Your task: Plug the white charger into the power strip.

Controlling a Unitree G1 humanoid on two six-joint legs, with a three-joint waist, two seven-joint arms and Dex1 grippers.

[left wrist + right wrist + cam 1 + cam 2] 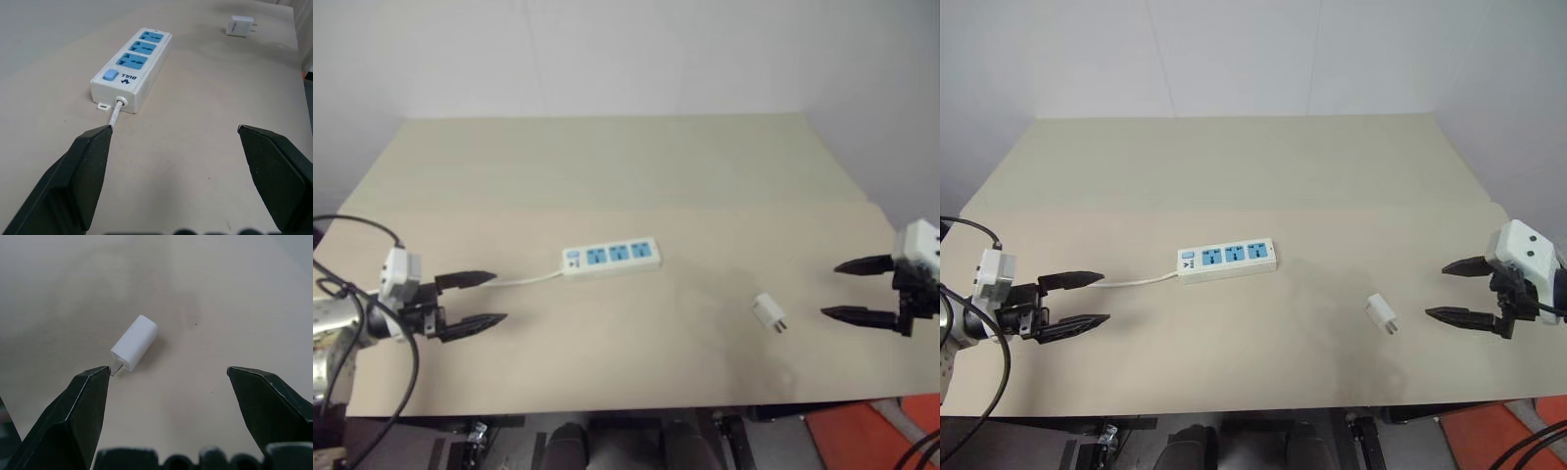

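The power strip (612, 257) lies flat near the middle of the beige table, three blue sockets facing up, its thin white cord (524, 280) trailing toward the left. The white charger (768, 313) lies on its side to the right of the strip, prongs pointing toward the right. My left gripper (492, 298) hovers open at the table's left, aimed at the strip's switch end (111, 75), with nothing between its fingers. My right gripper (830, 289) stands open at the right, a short way from the charger (134, 342), which lies just ahead of its fingertips.
The table (607, 176) stretches far back to a white wall. Its front edge runs just below both grippers. An orange-red surface (862, 431) shows under the table's front right corner. Black cables (372, 294) loop around my left arm.
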